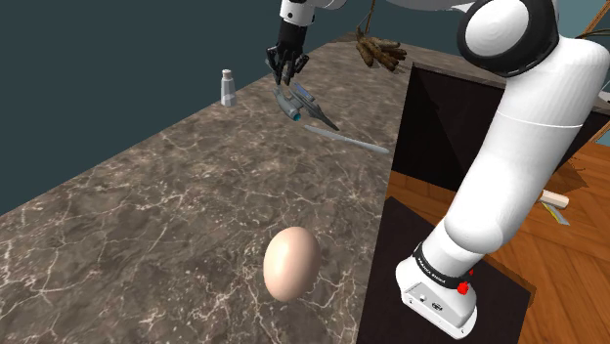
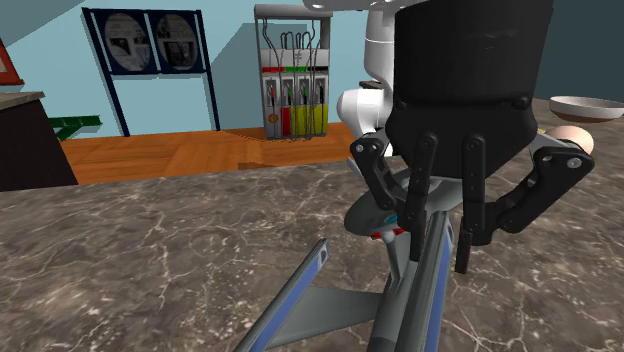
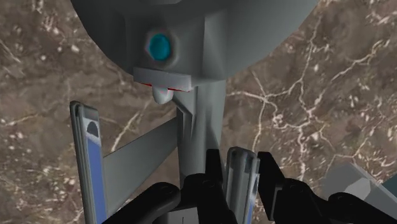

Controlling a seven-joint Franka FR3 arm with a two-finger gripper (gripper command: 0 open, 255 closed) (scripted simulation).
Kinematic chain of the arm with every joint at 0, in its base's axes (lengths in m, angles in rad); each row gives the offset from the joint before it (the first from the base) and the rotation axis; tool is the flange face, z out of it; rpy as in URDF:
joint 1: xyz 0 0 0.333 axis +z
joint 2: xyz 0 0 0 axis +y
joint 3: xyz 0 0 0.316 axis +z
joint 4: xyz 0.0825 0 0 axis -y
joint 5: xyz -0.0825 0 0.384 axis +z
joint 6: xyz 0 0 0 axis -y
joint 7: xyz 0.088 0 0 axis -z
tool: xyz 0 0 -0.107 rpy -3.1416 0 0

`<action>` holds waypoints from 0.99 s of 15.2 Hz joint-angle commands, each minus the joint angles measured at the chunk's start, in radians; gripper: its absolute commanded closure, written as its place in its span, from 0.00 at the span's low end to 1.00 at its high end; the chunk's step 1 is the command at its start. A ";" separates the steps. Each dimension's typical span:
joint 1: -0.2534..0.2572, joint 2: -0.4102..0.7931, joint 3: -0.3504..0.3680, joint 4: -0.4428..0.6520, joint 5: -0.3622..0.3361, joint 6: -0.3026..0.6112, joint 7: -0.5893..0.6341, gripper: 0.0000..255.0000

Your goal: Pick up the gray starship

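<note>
Pale egg (image 1: 290,264), small shaker (image 1: 228,88), veined marble counter (image 1: 137,225), bowl (image 2: 585,106)

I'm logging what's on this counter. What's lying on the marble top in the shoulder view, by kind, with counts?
Gray starship: 1
Beige egg: 1
Small white bottle: 1
Brown bundle: 1
Long thin gray piece, kind unclear: 1
Total: 5

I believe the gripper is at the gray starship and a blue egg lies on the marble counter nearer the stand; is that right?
Not quite: the egg is pale beige, not blue, as the shoulder view shows. The gripper is indeed at the gray starship.
</note>
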 commanded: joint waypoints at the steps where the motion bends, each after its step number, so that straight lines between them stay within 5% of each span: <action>1: 0.000 0.000 0.000 0.000 0.000 0.000 0.000 1.00; 15: 0.001 0.015 0.001 0.141 -0.004 -0.126 0.014 1.00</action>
